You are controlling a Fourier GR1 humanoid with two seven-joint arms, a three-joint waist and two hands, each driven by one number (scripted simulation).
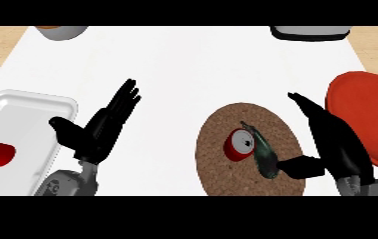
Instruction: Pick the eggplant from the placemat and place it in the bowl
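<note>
Eggplant (263, 152) on mat (251, 150), desk's near right: likely light, smooth, slippery; take mid-body. Right hand (336, 143) spread, thumb near its tip. Left hand (100, 128) spread, resting. Bowl (356, 108) right edge.

A white tray (33, 108) is sitting at the left edge of the white desk (192, 68), with something red (6, 154) lying in it at the border of the view. A small red and white can (241, 144) is lying on its side. A pale dish (62, 31) is peeking in at the far left, and a white, dark-rimmed container (308, 32) is showing at the far right.
</note>
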